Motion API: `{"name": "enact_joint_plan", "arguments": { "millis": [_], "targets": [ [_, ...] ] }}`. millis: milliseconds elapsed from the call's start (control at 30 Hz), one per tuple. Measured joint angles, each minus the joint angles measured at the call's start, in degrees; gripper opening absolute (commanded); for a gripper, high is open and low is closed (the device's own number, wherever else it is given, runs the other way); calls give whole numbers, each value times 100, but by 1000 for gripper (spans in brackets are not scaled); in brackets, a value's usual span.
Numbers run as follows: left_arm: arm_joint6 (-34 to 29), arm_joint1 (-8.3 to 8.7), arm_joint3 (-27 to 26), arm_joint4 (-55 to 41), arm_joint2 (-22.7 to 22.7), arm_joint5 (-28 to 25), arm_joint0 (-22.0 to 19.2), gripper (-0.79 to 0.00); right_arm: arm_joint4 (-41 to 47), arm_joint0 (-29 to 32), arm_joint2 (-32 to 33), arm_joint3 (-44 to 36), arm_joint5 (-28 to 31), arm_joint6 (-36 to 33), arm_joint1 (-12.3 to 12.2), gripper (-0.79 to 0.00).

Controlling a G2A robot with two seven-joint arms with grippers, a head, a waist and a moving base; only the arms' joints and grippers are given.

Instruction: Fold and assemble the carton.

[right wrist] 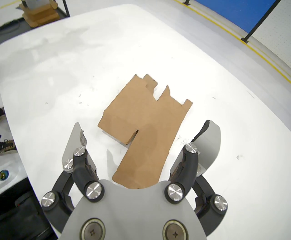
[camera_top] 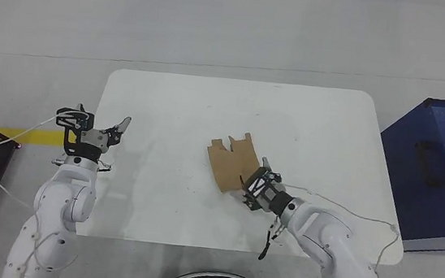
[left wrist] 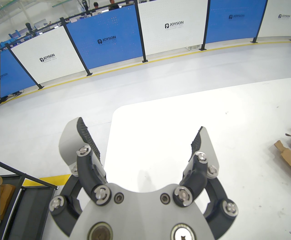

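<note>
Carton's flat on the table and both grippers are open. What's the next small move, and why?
Probably lower the right gripper and close it on the carton's near edge. The carton lies flat and unfolded, its near end runs between that gripper's open fingers, and nothing is gripped yet. The left gripper sits far off, by the table's edge.

The carton (right wrist: pixel 145 118) is partly hidden under the right jaws' base and cropped in the left wrist view.
</note>
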State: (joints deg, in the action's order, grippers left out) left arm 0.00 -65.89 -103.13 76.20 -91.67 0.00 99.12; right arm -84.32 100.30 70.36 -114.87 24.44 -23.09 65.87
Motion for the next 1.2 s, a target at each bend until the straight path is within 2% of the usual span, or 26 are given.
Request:
{"name": "enact_joint_plan", "arguments": {
  "millis": [200, 233, 300, 333, 367, 400, 567, 667, 833, 900, 1100, 1200],
  "targets": [
    [0, 0, 0, 0, 0, 0, 0, 0, -787, -64, -223, 120, -48, -603, -20, -12],
    [0, 0, 0, 0, 0, 0, 0, 0, -843, -71, -248, 164, -33, -662, -23, -43],
    [0, 0, 0, 0, 0, 0, 0, 0, -871, -89, -251, 236, -7, -744, -28, -219],
    [0, 0, 0, 0, 0, 0, 0, 0, -908, -110, -240, 285, -14, -800, -31, -280],
    [0, 0, 0, 0, 0, 0, 0, 0, -951, -128, -229, 320, -39, -839, -33, -385],
    [0, 0, 0, 0, 0, 0, 0, 0, -997, -145, -218, 350, -74, -868, -35, -425],
    [0, 0, 0, 0, 0, 0, 0, 0, -1149, -191, -13, 440, -283, -900, -57, -511],
    [0, 0, 0, 0, 0, 0, 0, 0, -1391, -201, 89, 524, -399, -880, -76, -603],
    [0, 0, 0, 0, 0, 0, 0, 0, -1792, -436, 45, 927, -541, -677, -72, -659],
    [0, 0, 0, 0, 0, 0, 0, 0, -1850, -523, 49, 1023, -625, -539, -67, -776],
    [0, 0, 0, 0, 0, 0, 0, 0, -2017, -699, 142, 1221, -849, 94, -70, -785],
    [0, 0, 0, 0, 0, 0, 0, 0, -2169, -753, 282, 1168, -1209, 779, -80, -785]
  ]
}}
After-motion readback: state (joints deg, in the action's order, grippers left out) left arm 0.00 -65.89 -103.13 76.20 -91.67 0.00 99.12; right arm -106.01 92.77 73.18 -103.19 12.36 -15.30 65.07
